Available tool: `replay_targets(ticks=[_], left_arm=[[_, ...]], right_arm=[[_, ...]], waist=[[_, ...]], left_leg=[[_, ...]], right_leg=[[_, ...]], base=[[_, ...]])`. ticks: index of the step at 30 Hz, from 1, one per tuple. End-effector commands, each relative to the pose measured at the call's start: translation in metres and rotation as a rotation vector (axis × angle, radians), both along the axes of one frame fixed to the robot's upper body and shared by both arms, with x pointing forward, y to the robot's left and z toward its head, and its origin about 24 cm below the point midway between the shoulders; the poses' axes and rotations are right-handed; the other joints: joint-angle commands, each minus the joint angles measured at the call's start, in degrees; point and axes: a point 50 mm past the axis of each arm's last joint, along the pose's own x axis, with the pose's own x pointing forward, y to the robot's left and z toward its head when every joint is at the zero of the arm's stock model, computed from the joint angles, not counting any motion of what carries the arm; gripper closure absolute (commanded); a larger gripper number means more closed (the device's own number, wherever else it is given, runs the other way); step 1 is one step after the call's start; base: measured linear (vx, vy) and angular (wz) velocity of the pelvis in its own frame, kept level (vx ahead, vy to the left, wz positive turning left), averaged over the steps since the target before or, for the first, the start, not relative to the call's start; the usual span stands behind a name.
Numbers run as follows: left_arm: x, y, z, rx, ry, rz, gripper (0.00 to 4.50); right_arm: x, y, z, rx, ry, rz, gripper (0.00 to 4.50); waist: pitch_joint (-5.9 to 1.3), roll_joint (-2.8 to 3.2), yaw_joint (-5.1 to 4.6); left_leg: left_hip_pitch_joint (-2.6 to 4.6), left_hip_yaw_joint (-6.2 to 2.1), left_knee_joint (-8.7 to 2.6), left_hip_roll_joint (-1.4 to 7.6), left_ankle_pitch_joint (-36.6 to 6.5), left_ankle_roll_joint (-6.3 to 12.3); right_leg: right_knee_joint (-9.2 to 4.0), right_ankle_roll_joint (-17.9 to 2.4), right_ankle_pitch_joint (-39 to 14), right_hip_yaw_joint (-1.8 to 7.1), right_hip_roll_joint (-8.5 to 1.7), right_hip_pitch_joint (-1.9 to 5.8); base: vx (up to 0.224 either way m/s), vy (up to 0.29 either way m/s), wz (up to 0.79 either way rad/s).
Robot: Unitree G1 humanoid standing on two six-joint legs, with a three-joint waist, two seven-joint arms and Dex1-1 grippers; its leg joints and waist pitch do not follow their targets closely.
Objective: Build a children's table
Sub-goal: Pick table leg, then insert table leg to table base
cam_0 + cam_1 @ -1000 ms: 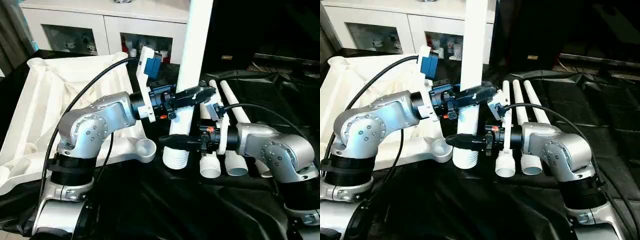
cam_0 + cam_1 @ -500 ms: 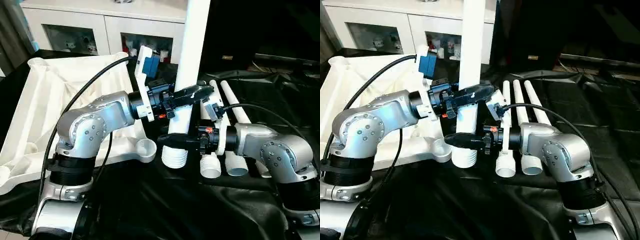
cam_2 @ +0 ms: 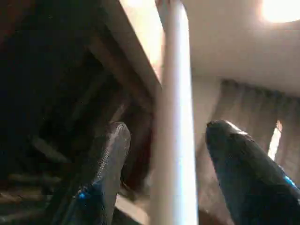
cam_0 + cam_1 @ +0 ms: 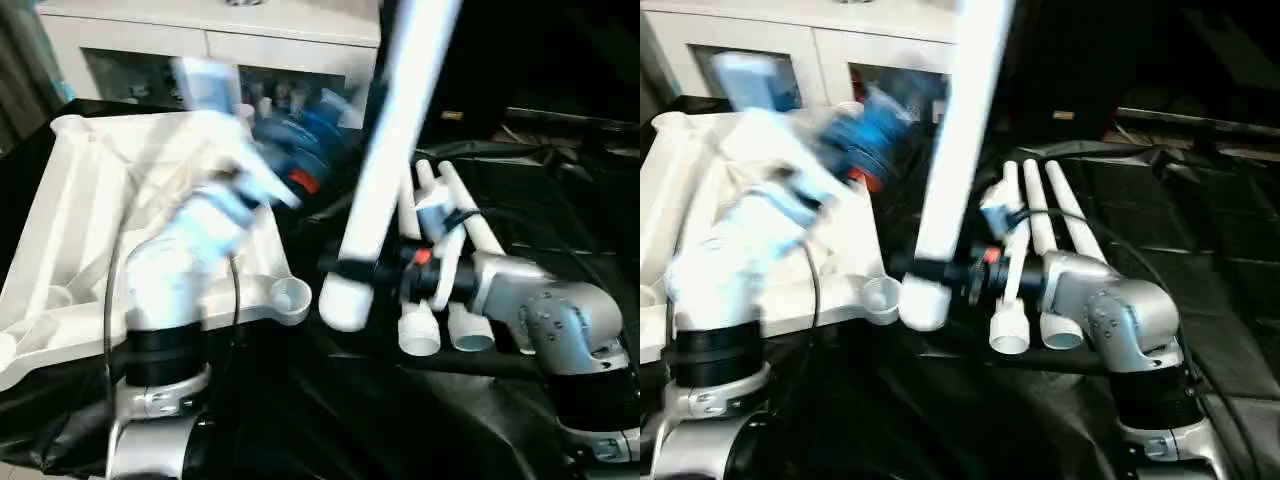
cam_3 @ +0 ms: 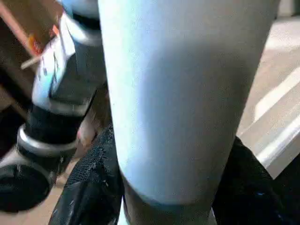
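Held leg [image 4: 385,160]: white, tilted, its thick end low near the bench, between tabletop and spare legs.
Right pincer [image 4: 348,268]: closed around the held leg near its thick end; black fingers [image 5: 89,187] press on both sides.
Left pincer [image 3: 164,159]: wide, fingers apart on each side of the leg, not touching it.
Tabletop [image 4: 60,250]: white, upside down, on the robot's left, corner socket [image 4: 290,297] just beside the leg's end.
Spare legs [image 4: 455,235]: three, lying side by side on the black sheet [image 4: 400,420], behind the right arm.
Cabinet [image 4: 150,50]: white, glass doors, behind the bench.
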Motion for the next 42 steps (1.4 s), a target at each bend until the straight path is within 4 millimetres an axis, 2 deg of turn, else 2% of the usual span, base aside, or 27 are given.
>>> replay_targets(ticks=[1, 2, 3, 4, 7, 8, 9, 10, 11, 12, 15, 16, 17, 18, 20, 21, 23, 24, 25, 26, 28, 31, 34, 38, 39, 41, 42], left_arm=[[-0.004, 0.012, -0.008, 0.134, -0.017, 0.07, 1.46], [-0.005, 0.014, -0.011, 0.191, -0.019, 0.088, 1.46], [-0.005, 0.014, -0.012, 0.202, -0.019, 0.091, 1.46], [-0.005, 0.021, -0.022, 0.338, 0.006, 0.129, 1.46], [-0.006, 0.038, -0.053, 0.694, -0.007, 0.17, 1.46], [-0.008, 0.044, -0.065, 0.816, -0.019, 0.166, 1.46], [-0.011, 0.049, -0.073, 0.897, -0.037, 0.162, 1.46], [-0.011, 0.051, -0.076, 0.921, -0.043, 0.16, 1.46], [-0.016, 0.066, -0.089, 1.032, -0.05, 0.122, 1.46], [-0.018, 0.073, -0.094, 1.065, -0.031, 0.105, 1.46], [-0.02, 0.081, -0.098, 1.102, -0.022, 0.068, 1.46], [-0.02, 0.086, -0.101, 1.112, 0.0, 0.068, 1.46], [-0.019, 0.093, -0.109, 1.153, 0.02, 0.043, 1.46], [-0.019, 0.096, -0.114, 1.188, 0.027, 0.028, 1.46], [-0.019, 0.099, -0.12, 1.229, 0.036, 0.005, 1.46], [-0.02, 0.101, -0.122, 1.244, 0.04, -0.004, 1.46], [-0.017, 0.107, -0.131, 1.289, 0.054, -0.063, 1.46], [-0.017, 0.108, -0.132, 1.296, 0.054, -0.075, 1.74], [-0.016, 0.108, -0.135, 1.316, 0.047, -0.099, 1.81], [-0.016, 0.109, -0.136, 1.326, 0.041, -0.106, 1.81], [-0.014, 0.109, -0.138, 1.329, 0.047, -0.124, 1.87], [-0.011, 0.11, -0.139, 1.339, 0.056, -0.164, 2.25], [-0.009, 0.118, -0.143, 1.39, 0.058, -0.175, 2.34], [-0.008, 0.125, -0.144, 1.42, 0.066, -0.174, 2.71], [-0.007, 0.128, -0.144, 1.428, 0.066, -0.179, 2.71], [-0.007, 0.131, -0.144, 1.434, 0.072, -0.186, 2.99], [-0.008, 0.133, -0.144, 1.439, 0.082, -0.194, 3.13]], right_arm=[[0.003, -0.009, 0.003, 0.023, -0.033, -0.086, 2.56], [0.003, -0.01, 0.003, 0.021, -0.038, -0.105, 2.56], [0.003, -0.01, 0.003, 0.021, -0.039, -0.108, 2.56], [0.005, -0.011, 0.003, 0.017, -0.043, -0.145, 2.57], [0.012, -0.011, -0.001, -0.051, -0.104, -0.254, 2.57], [0.014, -0.011, -0.002, -0.081, -0.137, -0.299, 2.57], [0.015, -0.01, -0.003, -0.084, -0.145, -0.336, 2.57], [0.016, -0.01, -0.003, -0.085, -0.147, -0.347, 2.57], [0.021, -0.007, -0.004, -0.088, -0.172, -0.438, 2.57], [0.023, -0.007, -0.003, -0.089, -0.186, -0.458, 2.57], [0.029, -0.01, -0.004, -0.083, -0.209, -0.507, 2.57], [0.031, -0.009, -0.008, -0.09, -0.219, -0.504, 2.57], [0.036, -0.008, -0.017, -0.153, -0.229, -0.515, 2.57], [0.037, -0.009, -0.02, -0.168, -0.22, -0.527, 2.57], [0.039, -0.01, -0.021, -0.172, -0.213, -0.538, 2.57], [0.039, -0.011, -0.022, -0.173, -0.211, -0.542, 2.57], [0.042, -0.015, -0.021, -0.154, -0.214, -0.57, 2.57], [0.042, -0.015, -0.021, -0.152, -0.216, -0.569, 2.57], [0.041, -0.015, -0.021, -0.148, -0.224, -0.567, 2.57], [0.041, -0.015, -0.021, -0.146, -0.229, -0.565, 2.57], [0.04, -0.015, -0.021, -0.142, -0.239, -0.56, 2.57], [0.039, -0.016, -0.019, -0.134, -0.251, -0.557, 2.57], [0.039, -0.016, -0.018, -0.131, -0.258, -0.548, 2.57], [0.038, -0.015, -0.017, -0.128, -0.267, -0.528, 2.57], [0.038, -0.016, -0.016, -0.125, -0.27, -0.52, 2.57], [0.039, -0.016, -0.016, -0.125, -0.271, -0.517, 2.57], [0.039, -0.017, -0.015, -0.124, -0.271, -0.515, 2.57]], waist=[[-4.1, -0.31, 0.2], [-3.81, 0.48, 0.17], [-3.84, 0.3, 0.03], [-3.58, 1.45, 0.05], [-3.22, 1.72, 0.11], [-3.32, 1.79, -0.12], [-3.36, 1.9, 0.12], [-3.72, 2.09, 0.01], [-4.04, 2.32, 0.17], [-4.35, 2.54, 0.17], [-3.86, 2.33, 0.35], [-3.96, 2.43, 0.34], [-3.77, 2.22, 0.35], [-3.62, 2.42, 0.36], [-3.75, 2.51, 0.33], [-3.83, 2.28, 0.41], [-4.02, 2.82, 0.45], [-4.11, 2.65, 0.43], [-4.18, 3.37, 0.5], [-4.3, 3.04, 0.43], [-4.43, 3.63, 0.39], [-4.61, 3.69, 0.36], [-4.51, 3.82, 0.35], [-4.65, 4.0, 0.44], [-4.59, 3.71, 0.37], [-4.59, 3.85, 0.41], [-4.65, 3.25, 0.33]], left_leg=[[0.54, -0.98, -3.52, 2.85, -4.8, 0.97], [0.69, -1.13, -3.76, 2.96, -5.4, 0.55], [0.75, -1.11, -3.81, 2.92, -5.5, 0.46], [0.83, -1.14, -3.83, 2.85, -6.2, -0.28], [1.21, -1.52, -4.47, 3.0, -9.3, -1.35], [1.14, -1.45, -4.62, 2.95, -9.9, -2.26], [1.37, -1.58, -4.64, 3.14, -9.8, -2.51], [1.25, -1.54, -4.55, 3.02, -8.9, -2.84], [1.26, -1.51, -4.45, 2.89, -8.4, -3.03], [1.11, -1.48, -4.5, 2.8, -8.0, -3.42], [0.98, -1.43, -4.62, 2.84, -8.0, -3.85], [1.12, -1.23, -4.57, 2.73, -9.4, -3.88], [1.2, -1.15, -4.66, 2.85, -10.7, -3.93], [1.14, -1.21, -4.81, 2.7, -11.5, -3.96], [1.25, -1.29, -4.86, 2.92, -11.7, -3.95], [1.22, -1.29, -4.81, 2.93, -11.2, -3.53], [1.18, -1.3, -4.68, 2.85, -10.4, -3.16], [1.24, -1.25, -4.66, 2.87, -10.1, -3.29], [1.2, -1.39, -4.59, 2.8, -9.9, -3.44], [1.29, -1.28, -4.54, 2.85, -10.0, -3.48], [1.1, -1.42, -4.45, 2.83, -9.8, -3.67], [1.21, -1.3, -4.29, 2.77, -10.2, -3.46], [1.1, -1.33, -4.33, 2.79, -11.2, -3.27], [1.15, -1.38, -4.31, 2.96, -11.4, -3.01], [1.1, -1.35, -4.39, 3.01, -11.2, -2.92], [1.13, -1.33, -4.37, 3.0, -11.3, -2.88], [1.16, -1.23, -4.37, 3.09, -11.1, -2.67]], right_leg=[[-4.62, -10.9, -3.8, 2.75, -4.65, 2.82], [-4.87, -9.5, -4.8, 2.79, -4.49, 2.37], [-4.84, -9.1, -4.8, 2.8, -4.34, 2.43], [-4.98, -9.0, -4.5, 2.8, -4.32, 2.17], [-5.35, -6.9, -8.3, 2.77, -4.3, 1.62], [-5.02, -7.0, -8.6, 2.81, -4.35, 1.91], [-5.24, -6.9, -8.5, 2.77, -4.5, 1.63], [-4.94, -7.2, -6.7, 2.79, -4.45, 1.78], [-4.59, -7.7, -4.8, 2.76, -4.48, 1.88], [-4.24, -8.3, -3.4, 2.63, -4.53, 2.01], [-3.97, -10.0, 0.3, 2.58, -4.54, 1.72], [-4.03, -10.8, -0.7, 2.64, -4.65, 1.66], [-4.27, -11.1, -2.2, 2.72, -4.71, 1.63], [-4.37, -11.0, -4.2, 2.77, -4.76, 1.73], [-4.24, -10.9, -4.2, 2.85, -4.89, 1.8], [-4.18, -10.9, -3.6, 2.89, -4.9, 1.84], [-4.14, -10.9, -2.3, 2.91, -4.92, 1.85], [-3.97, -10.9, -1.4, 2.87, -4.9, 1.88], [-3.87, -11.0, -0.9, 2.85, -4.96, 1.89], [-3.95, -11.2, 0.3, 2.84, -4.91, 1.93], [-3.57, -12.0, 2.2, 2.7, -4.92, 2.09], [-3.62, -13.1, 2.8, 2.72, -4.92, 2.23], [-3.78, -13.4, 1.2, 2.74, -4.96, 2.25], [-3.84, -13.1, -0.9, 2.82, -5.16, 2.21], [-3.91, -13.3, -0.8, 2.81, -5.13, 2.21], [-3.86, -13.4, -1.3, 2.78, -5.13, 2.13], [-3.87, -13.5, -0.9, 2.82, -5.14, 2.15]], base=[[0.0, 0.0, 0.0], [0.0, 0.0, 0.0], [0.0, 0.0, 0.0], [0.0, 0.0, 0.0], [0.0, 0.0, 0.0], [0.0, 0.0, 0.0], [0.0, 0.0, 0.0], [0.0, 0.0, 0.0], [0.0, 0.0, 0.0], [0.0, 0.0, 0.0], [0.0, 0.0, 0.0], [0.0, 0.0, 0.0], [0.0, 0.0, 0.0], [0.0, 0.0, 0.0], [0.0, 0.0, 0.0], [0.0, 0.0, 0.0], [0.0, 0.0, 0.0], [0.0, 0.0, 0.0], [0.0, 0.0, 0.0], [0.0, 0.0, 0.0], [0.0, 0.0, 0.0], [0.0, 0.0, 0.0], [0.0, 0.0, 0.0], [0.0, 0.0, 0.0], [0.0, 0.0, 0.0], [0.0, 0.0, 0.0], [0.0, 0.0, 0.0]])
